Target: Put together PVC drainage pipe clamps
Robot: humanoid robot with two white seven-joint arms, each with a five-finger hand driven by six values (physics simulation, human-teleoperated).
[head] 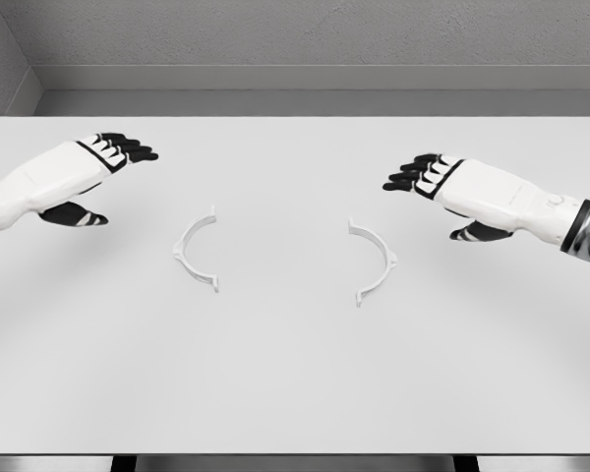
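Two white half-ring clamp pieces lie flat on the white table (295,383), apart from each other. The left clamp half (193,252) curves with its opening facing right; the right clamp half (377,261) curves with its opening facing left. My left hand (118,157) hovers above the table up and to the left of the left half, fingers stretched out and holding nothing. Up and to the right of the right half, my right hand (423,175) is likewise spread and empty. Neither hand touches a clamp piece.
A strip of grey floor lies between the table's far edge and a grey wall (295,39) at the back. The front edge of the table runs along the bottom of the picture, with dark gaps below it.
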